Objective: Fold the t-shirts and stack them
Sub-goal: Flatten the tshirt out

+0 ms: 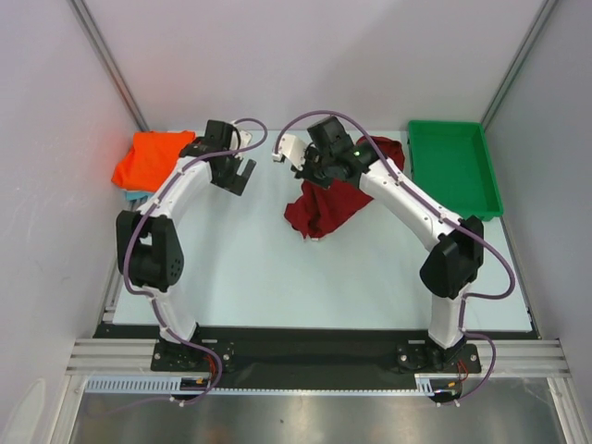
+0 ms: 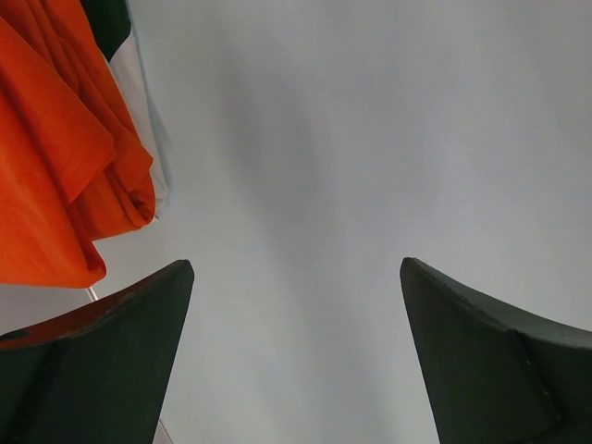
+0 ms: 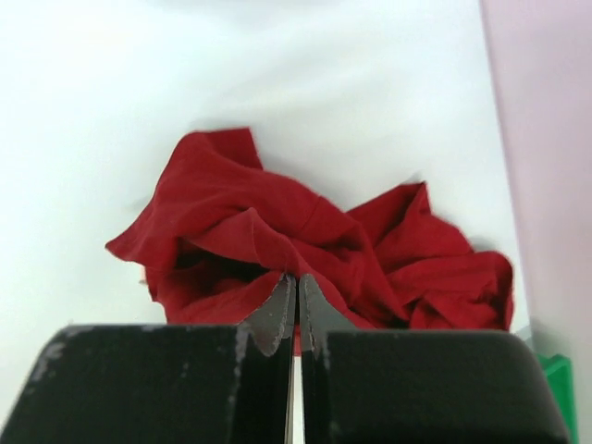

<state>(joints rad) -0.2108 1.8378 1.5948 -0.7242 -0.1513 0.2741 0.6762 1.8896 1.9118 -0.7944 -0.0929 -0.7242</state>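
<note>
The maroon t-shirt [image 1: 326, 209] lies crumpled at the table's middle back; the right wrist view shows it bunched in folds [image 3: 277, 217]. My right gripper [image 1: 311, 172] is shut on a fold of it, the jaws pressed together with red cloth between them [image 3: 297, 285]. The orange t-shirt [image 1: 150, 159] lies folded at the back left, with a teal-blue edge [image 1: 135, 197] showing under it. My left gripper [image 1: 239, 175] is open and empty just right of the orange shirt, which shows at the upper left of the left wrist view [image 2: 55, 166]. The left gripper's jaws [image 2: 296, 277] stand wide apart.
A green plastic tray [image 1: 481, 190] stands at the back right, close to the maroon shirt's far end. Grey walls close the table on the left, back and right. Bare white tabletop [image 1: 277, 277] lies in front of the shirts.
</note>
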